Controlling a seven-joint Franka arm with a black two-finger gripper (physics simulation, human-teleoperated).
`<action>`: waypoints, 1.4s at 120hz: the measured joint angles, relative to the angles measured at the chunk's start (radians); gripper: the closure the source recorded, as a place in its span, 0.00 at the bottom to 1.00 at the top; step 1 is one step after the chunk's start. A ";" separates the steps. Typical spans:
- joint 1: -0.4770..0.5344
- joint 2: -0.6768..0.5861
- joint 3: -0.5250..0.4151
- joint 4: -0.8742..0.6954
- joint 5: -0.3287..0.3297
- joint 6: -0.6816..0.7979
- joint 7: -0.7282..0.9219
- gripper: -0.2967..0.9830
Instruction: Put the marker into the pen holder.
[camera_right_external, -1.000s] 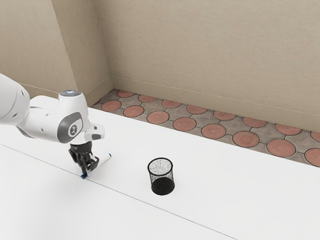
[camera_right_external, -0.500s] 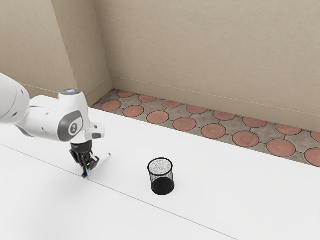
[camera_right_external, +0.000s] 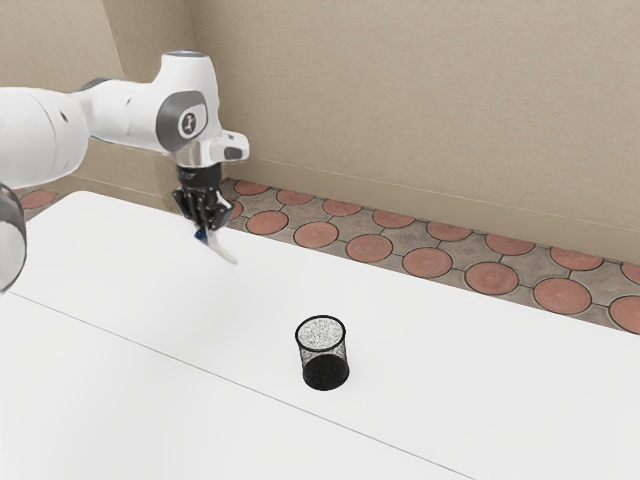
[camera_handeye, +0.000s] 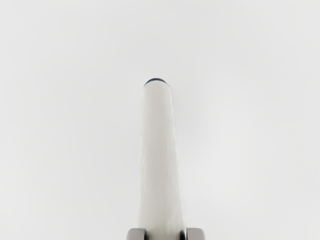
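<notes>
Above the table (camera_right_external: 450, 350), the tool (camera_right_external: 208, 227) pinches the marker (camera_right_external: 222, 249) (exterior view adds the pen holder (camera_right_external: 326, 373)).

White-blue marker (camera_right_external: 223, 250) aloft, tilted; black mesh pen holder (camera_right_external: 325, 370) upright on table (camera_right_external: 450, 350).

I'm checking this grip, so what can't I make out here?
- Gripped part of the marker: exterior view, hidden by the jaws.
- The marker's nearer end: wrist view, cut off by the lower edge.
- Base of the arm: exterior view, cut off by the left edge.
</notes>
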 joint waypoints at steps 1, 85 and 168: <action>0.001 0.011 0.000 0.020 -0.002 -0.011 -0.001 0.80; -0.117 0.309 -0.021 0.474 -0.231 0.015 -0.106 0.79; -0.165 0.274 -0.077 0.389 -0.290 0.031 -0.179 0.77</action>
